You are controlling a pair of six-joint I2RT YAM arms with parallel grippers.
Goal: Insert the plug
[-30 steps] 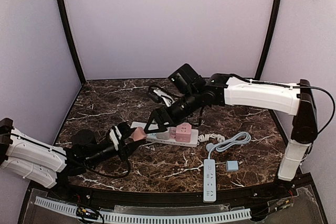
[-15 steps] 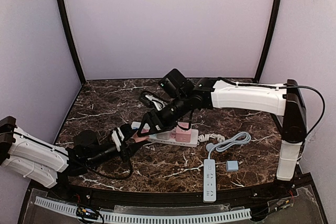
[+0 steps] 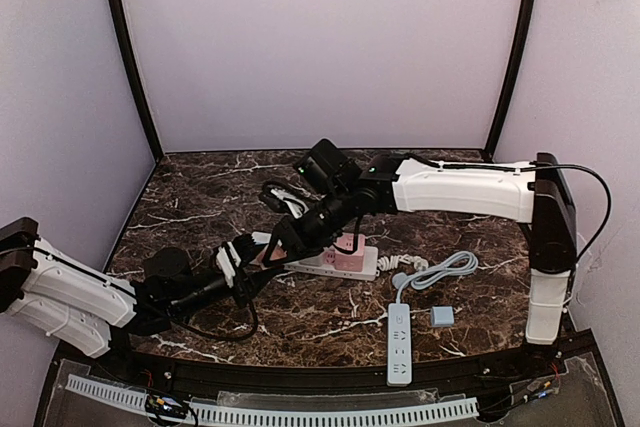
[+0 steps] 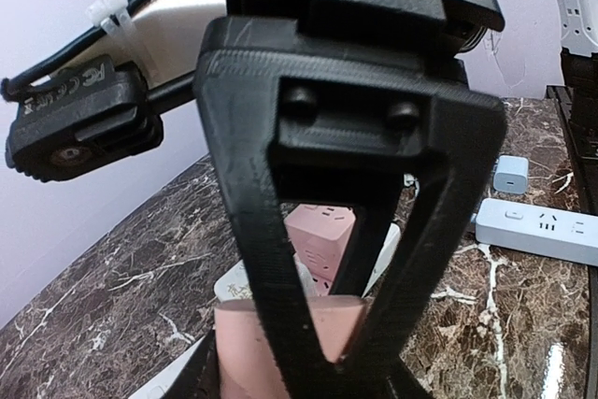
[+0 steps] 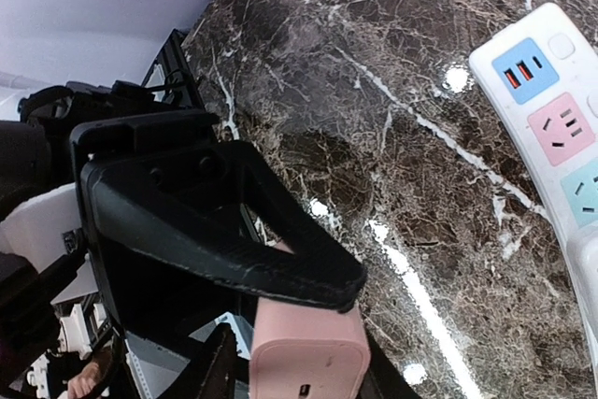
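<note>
Dark table here, brown marble pattern, white veins running all across the top. Flat in the middle lies a white power strip, set at a slight angle, with blue, pink and pale blue socket panels along its face. Just beside its right end, a white and pale blue cord sits coiled on the stone. Nearer the front edge, well apart from that, a slim white strip lies lengthwise, and right beside it a small blue block. Further back, the table is bare.
</note>
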